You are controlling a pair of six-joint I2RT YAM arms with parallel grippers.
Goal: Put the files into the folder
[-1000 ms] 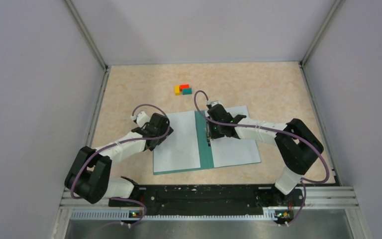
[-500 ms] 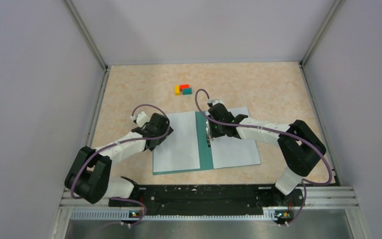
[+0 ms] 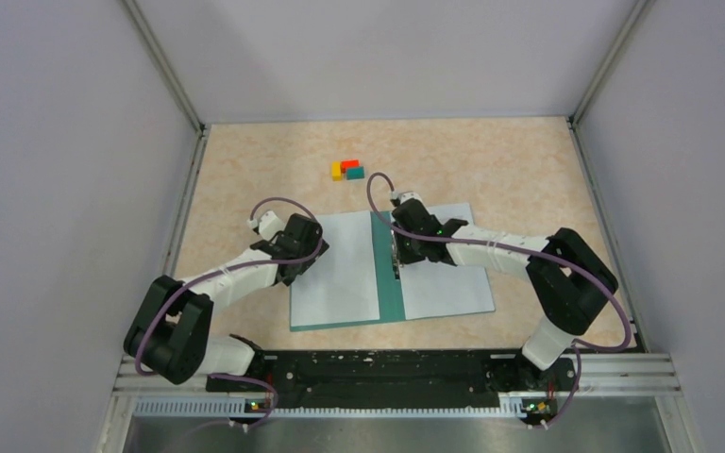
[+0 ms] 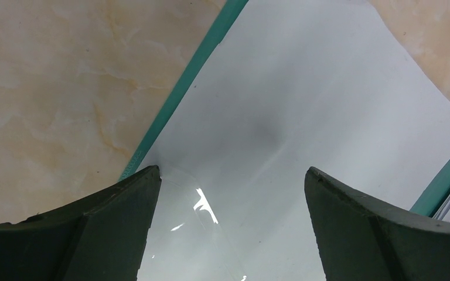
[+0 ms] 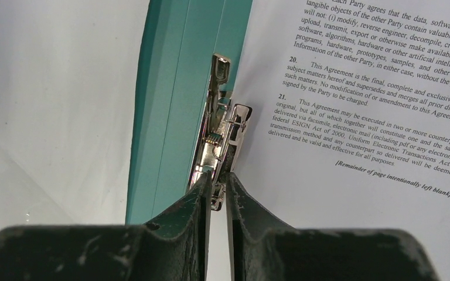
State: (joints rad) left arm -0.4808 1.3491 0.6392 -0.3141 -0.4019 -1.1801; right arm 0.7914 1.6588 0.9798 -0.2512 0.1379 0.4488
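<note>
Folder (image 3: 389, 294) open flat on counter (image 3: 529, 170), centre; files (image 3: 448, 283) on right half, edge at clip (image 5: 222, 140). My right jaws narrow, pinching clip. My left jaws wide over left sheet (image 4: 293, 105). Step: clipping files in. Next, probably: press clip down, keep sheets aligned.

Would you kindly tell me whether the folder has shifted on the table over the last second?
No. The folder lies at the same angle and the same gap from the coloured blocks beyond it.

Beige marble-look tabletop (image 3: 491, 160) w/ plain grey walls (image 3: 57, 189) on 3 sides.
</note>
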